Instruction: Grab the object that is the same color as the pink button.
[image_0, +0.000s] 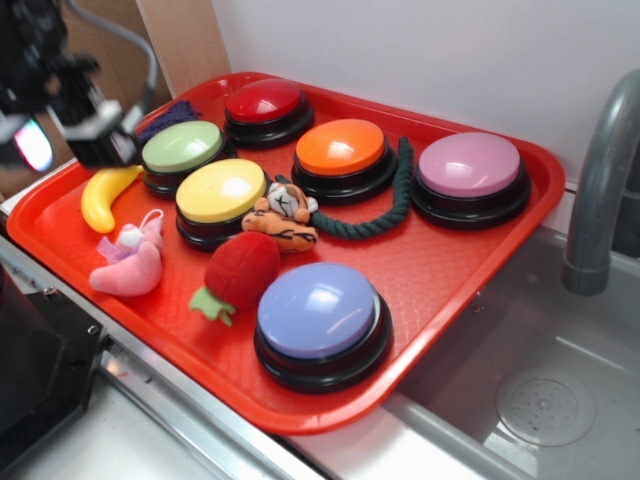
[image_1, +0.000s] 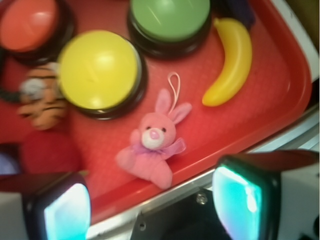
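Tray (image_0: 470, 270): pink button (image_0: 470, 165), pink plush toy (image_1: 152, 142), banana (image_1: 230, 60) | gripper (image_1: 152, 205): fingers apart, empty

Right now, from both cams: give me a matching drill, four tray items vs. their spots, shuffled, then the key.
Items
1. pink plush toy
2. pink button
3. banana
4. tiger plush

Spots
A. far right part of the tray, beside the green rope
B. near the tray's front rim, in front of the yellow button
C. leaning against the yellow button's right side, exterior view
D. tray's left end, beside the green button

Pairs: 1-B, 2-A, 3-D, 4-C
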